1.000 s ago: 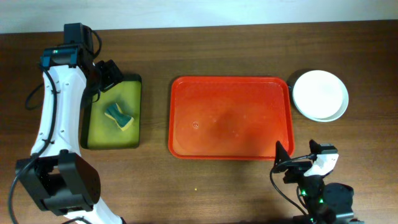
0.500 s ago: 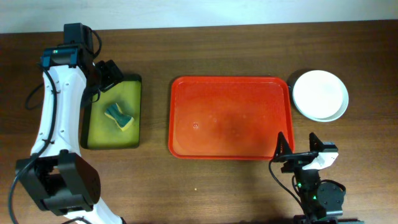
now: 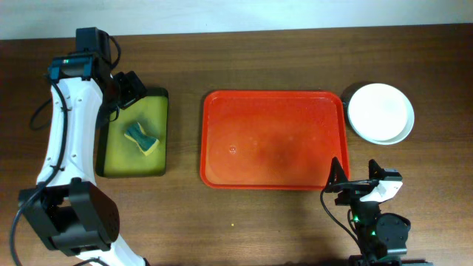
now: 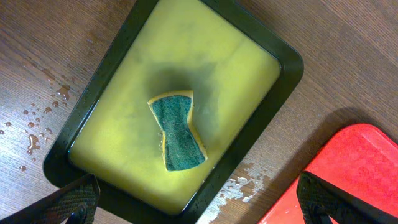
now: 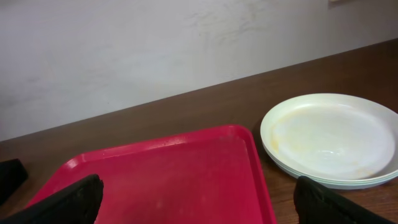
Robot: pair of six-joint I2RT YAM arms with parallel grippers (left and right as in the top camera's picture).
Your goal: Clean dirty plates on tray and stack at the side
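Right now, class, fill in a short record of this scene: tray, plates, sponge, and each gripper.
tray: red, mid-table, no plates on it
plates: stacked on the table by the tray's far right corner; the top one is white with faint yellowish marks
sponge: lying in the small tray, left of the red one
left gripper: open, above the small tray, holding nothing
right gripper: open, by the tray's near right corner, holding nothing

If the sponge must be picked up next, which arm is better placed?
Left. The left gripper, open, hangs over the yellow-green tray with the sponge; the right gripper is by the red tray's near right corner.
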